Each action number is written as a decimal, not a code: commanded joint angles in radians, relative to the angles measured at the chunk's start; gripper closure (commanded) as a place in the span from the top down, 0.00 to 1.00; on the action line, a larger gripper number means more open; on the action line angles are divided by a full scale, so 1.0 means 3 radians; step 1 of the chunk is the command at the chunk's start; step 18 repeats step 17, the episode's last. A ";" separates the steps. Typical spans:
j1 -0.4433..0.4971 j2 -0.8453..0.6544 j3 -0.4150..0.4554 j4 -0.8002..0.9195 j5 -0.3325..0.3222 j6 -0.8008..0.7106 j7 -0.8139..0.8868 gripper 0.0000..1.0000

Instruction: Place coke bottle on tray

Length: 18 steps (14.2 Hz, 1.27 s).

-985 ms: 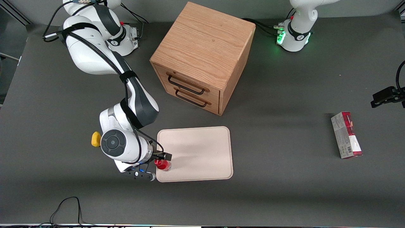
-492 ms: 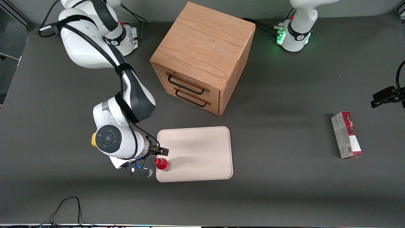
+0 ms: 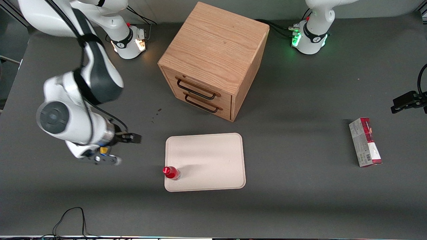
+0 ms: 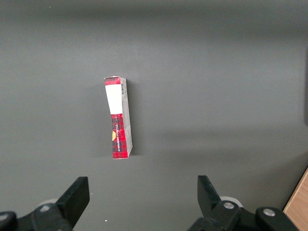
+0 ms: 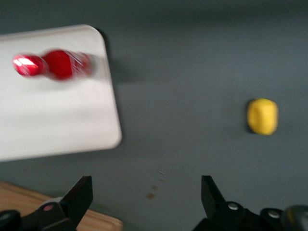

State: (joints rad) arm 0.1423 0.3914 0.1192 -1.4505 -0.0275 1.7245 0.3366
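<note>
The coke bottle (image 3: 171, 172), small and bright red with a red cap, stands upright on the pale beige tray (image 3: 213, 156), in the corner nearest the front camera toward the working arm's end. My right gripper (image 3: 132, 138) is open and empty. It hangs raised above the bare table, well clear of the tray and farther from the front camera than the bottle. In the right wrist view the bottle (image 5: 58, 65) shows on the tray (image 5: 57, 125), and the open gripper (image 5: 147, 195) holds nothing.
A wooden drawer cabinet (image 3: 213, 60) stands farther from the front camera than the tray. A yellow lemon-like lump (image 5: 262, 116) lies on the table, mostly hidden under my wrist in the front view (image 3: 103, 150). A red-and-grey carton (image 3: 365, 141) lies toward the parked arm's end.
The gripper has let go of the bottle, risen and swung away from the tray toward the working arm's end. The bottle has stayed on the tray corner.
</note>
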 commanded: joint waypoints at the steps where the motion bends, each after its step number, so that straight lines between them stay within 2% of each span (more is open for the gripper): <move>1: -0.0137 -0.0812 -0.0131 -0.0885 0.0132 0.0132 -0.0482 1.00; 4: -0.0132 -0.1329 -0.0325 -0.1188 0.0132 -0.0005 -0.0677 1.00; 7: -0.0234 -0.1590 -0.0346 -0.1148 0.0132 -0.0312 -0.0784 1.00; 11: -0.0234 -0.1576 -0.0357 -0.0923 0.0132 -0.0528 -0.0733 1.00; 15: -0.0056 -0.1535 -0.0586 -0.0882 0.0137 -0.0538 -0.0774 1.00; 18: -0.0040 -0.1530 -0.0607 -0.0882 0.0137 -0.0579 -0.0774 1.00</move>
